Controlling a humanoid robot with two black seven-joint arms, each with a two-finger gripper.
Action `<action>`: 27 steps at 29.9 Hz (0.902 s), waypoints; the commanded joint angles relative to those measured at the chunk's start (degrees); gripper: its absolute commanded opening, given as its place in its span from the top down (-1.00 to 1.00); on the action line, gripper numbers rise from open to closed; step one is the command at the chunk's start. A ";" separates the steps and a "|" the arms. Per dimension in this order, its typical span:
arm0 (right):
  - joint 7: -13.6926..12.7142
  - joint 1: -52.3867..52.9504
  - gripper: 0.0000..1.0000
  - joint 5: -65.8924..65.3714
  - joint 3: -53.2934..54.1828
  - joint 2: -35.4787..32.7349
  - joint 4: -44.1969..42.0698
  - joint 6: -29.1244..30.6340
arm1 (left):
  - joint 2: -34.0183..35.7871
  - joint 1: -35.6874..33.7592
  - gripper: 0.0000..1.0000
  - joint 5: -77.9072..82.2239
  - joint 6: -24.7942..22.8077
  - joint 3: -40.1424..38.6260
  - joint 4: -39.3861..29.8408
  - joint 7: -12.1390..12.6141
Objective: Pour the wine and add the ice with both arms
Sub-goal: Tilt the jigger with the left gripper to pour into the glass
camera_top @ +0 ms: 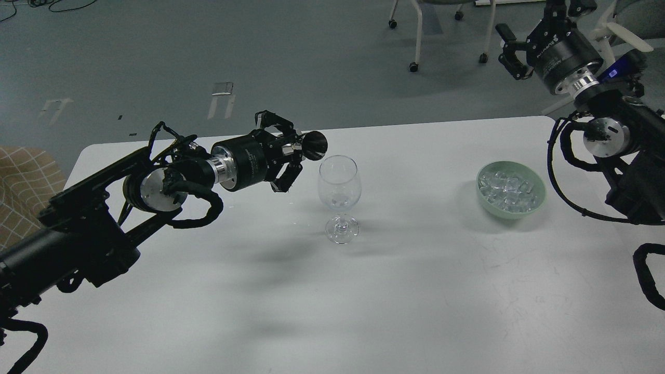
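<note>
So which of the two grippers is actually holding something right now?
The left gripper, beside the wine glass: it grips a small dark cup tipped toward the glass. The right gripper, raised beyond the table, holds nothing.

A single head view covers the scene, looking forward and steeply down from above the near edge of the white table (415, 291). The table fills the lower two thirds of the frame; its far edge runs across the upper third, with grey floor (260, 47) and chair legs (415, 36) beyond. The left arm (93, 218) enters from the lower left edge, the right arm (623, 156) from the right edge — both near the lens and partly cropped. The table centre sits at middle range. No second view is supplied — no overlap to report.
</note>
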 commanded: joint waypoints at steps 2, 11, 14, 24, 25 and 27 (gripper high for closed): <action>-0.01 0.00 -1.00 0.00 0.00 0.00 0.00 0.00 | -0.49 0.14 0.87 5.45 0.07 -0.15 -0.17 0.13; -0.01 0.09 -1.00 0.00 0.00 -0.09 0.00 0.00 | 0.21 -0.03 0.87 5.90 -0.01 -0.41 -0.17 0.48; -0.01 0.09 -1.00 0.00 0.00 0.00 0.00 0.00 | 0.21 -0.03 0.87 5.90 0.07 -0.32 -0.35 0.40; 0.08 0.09 -1.00 0.00 0.00 0.00 0.00 0.00 | 0.12 -1.17 0.87 6.08 0.25 -0.15 -0.35 0.22; 0.08 0.09 -1.00 0.00 0.17 0.00 0.00 0.00 | 0.12 -1.18 0.87 5.99 0.25 -0.15 -0.35 0.22; 0.08 0.09 -1.00 0.00 0.18 0.00 0.00 0.00 | 0.21 -1.26 0.87 6.08 0.25 -0.15 -0.44 0.22</action>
